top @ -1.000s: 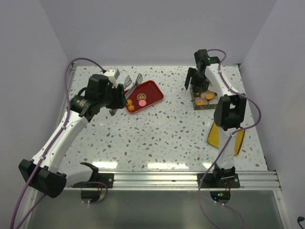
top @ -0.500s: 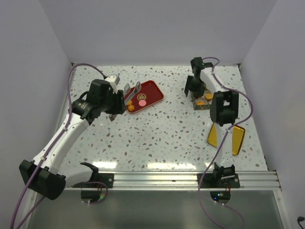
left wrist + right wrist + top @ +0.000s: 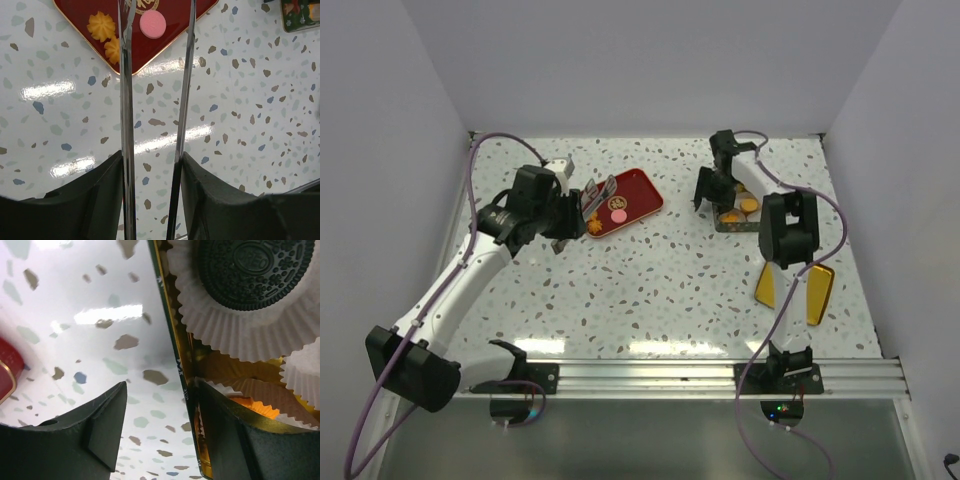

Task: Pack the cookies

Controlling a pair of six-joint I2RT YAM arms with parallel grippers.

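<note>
pulling open tin left towards glossy red tray (image 3: 177, 12)
left gripper (image 3: 576, 228) holds metal tongs: i would centre them on a cookie before closing. right gripper (image 3: 160, 435), part shut, grips green tin wall (image 3: 172, 340).

— What lies on the speckled white surface (image 3: 670, 290)?
— A red tray (image 3: 640, 190) at the back left, an open tin (image 3: 738, 226) back right, yellow flat pieces (image 3: 819, 295) nearer.

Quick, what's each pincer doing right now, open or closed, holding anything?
Left pincer: part open, holding metal tongs.
Right pincer: part shut, gripping the tin wall.
</note>
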